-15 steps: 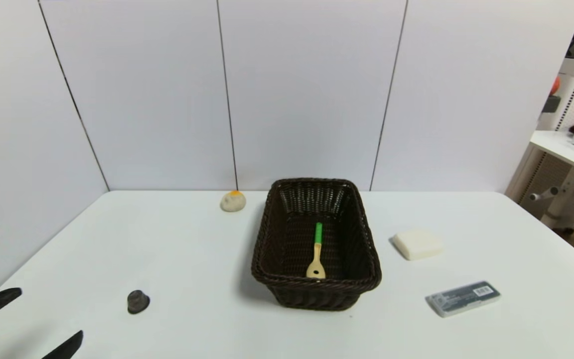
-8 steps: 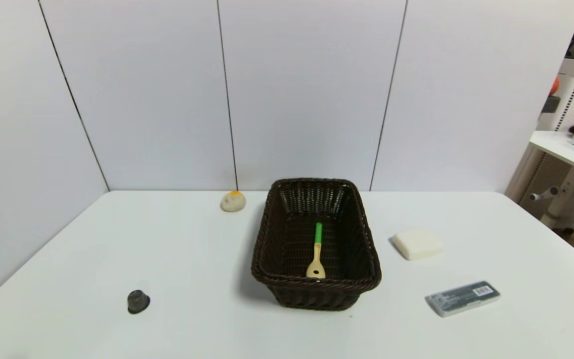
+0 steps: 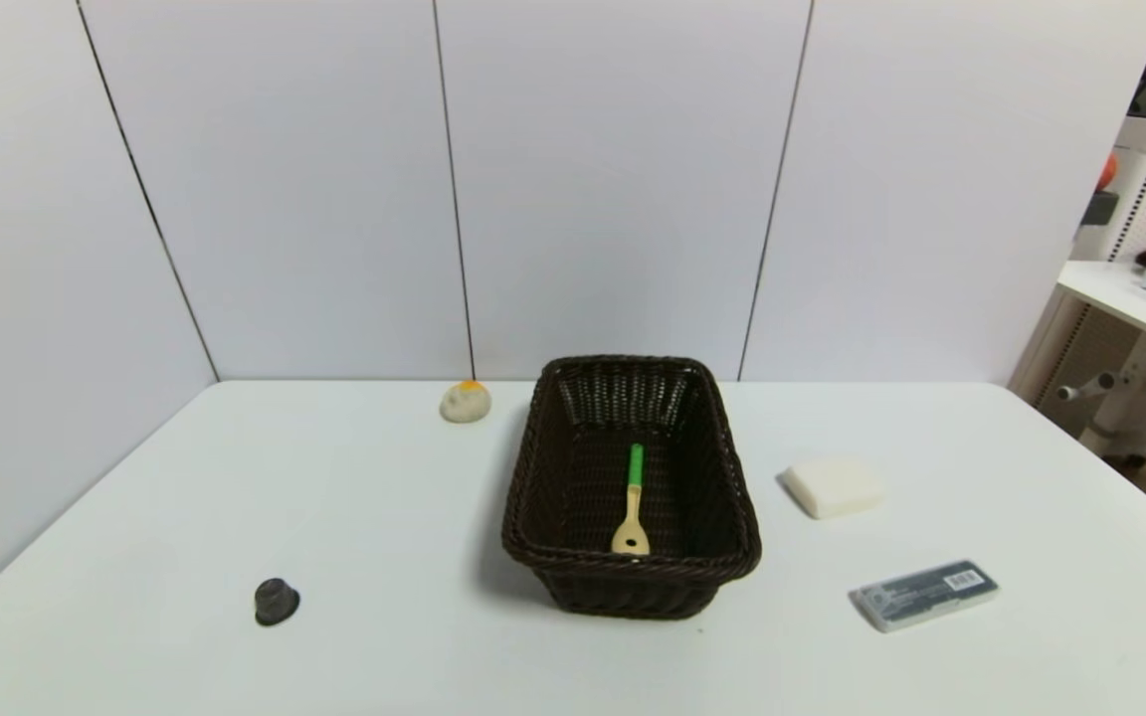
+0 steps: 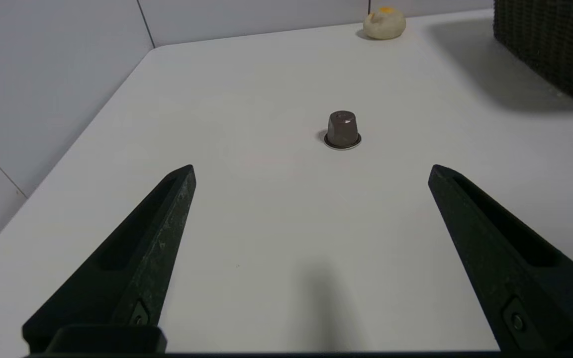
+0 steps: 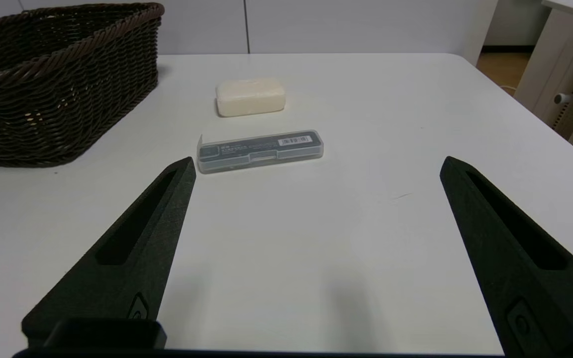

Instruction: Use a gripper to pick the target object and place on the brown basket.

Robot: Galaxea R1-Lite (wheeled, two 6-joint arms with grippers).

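Spoon (image 3: 632, 500) is lying flat on the floor of the brown basket (image 3: 533, 467), rounded head toward the robot, green handle tip pointing at the back wall. Basket sits mid-table (image 3: 384, 517). Neither arm shows in the head view. Left gripper (image 4: 311, 171) hangs low over the table's near-left area, fingers spread wide and holding nothing, dark capsule (image 4: 342, 130) ahead of it, beige lump with orange top (image 4: 384, 23) far back near the wall. Right gripper (image 5: 316, 166) is low over the near-right area, fingers also spread wide and holding nothing, clear plastic case (image 5: 260, 150) just ahead, white soap-like block (image 5: 250, 96) beyond it, basket off to the side.
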